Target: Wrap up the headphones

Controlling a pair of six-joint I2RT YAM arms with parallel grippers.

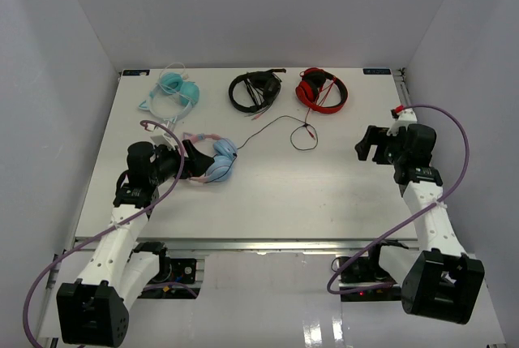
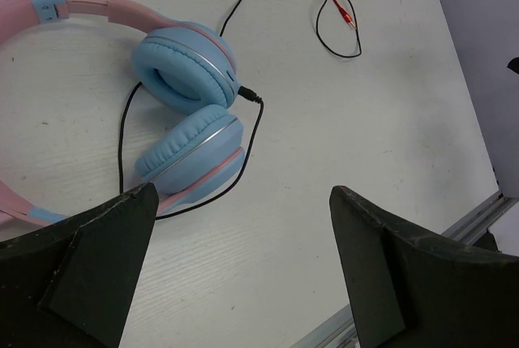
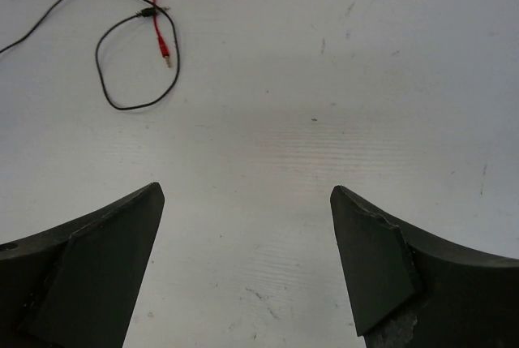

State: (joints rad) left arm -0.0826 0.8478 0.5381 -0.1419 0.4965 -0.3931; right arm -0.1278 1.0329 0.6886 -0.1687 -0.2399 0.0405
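The headphones (image 1: 222, 161) lie on the table at the left, with light-blue ear cups folded together and a pink headband (image 1: 199, 136). In the left wrist view the cups (image 2: 185, 72) lie just beyond my fingers, and the thin black cable (image 2: 253, 125) curls round them. The cable runs right to a loose loop (image 1: 304, 139), which also shows in the right wrist view (image 3: 130, 68). My left gripper (image 1: 193, 163) is open and empty next to the cups, its jaws wide over bare table (image 2: 243, 202). My right gripper (image 1: 369, 143) is open and empty at the right (image 3: 247, 194).
A smaller teal pair (image 1: 175, 91), a black pair (image 1: 254, 90) and a red pair (image 1: 323, 88) lie along the back of the table. A red cable plug (image 3: 163, 44) lies inside the black loop. The table's front rail (image 2: 478, 214) is well away from the left gripper.
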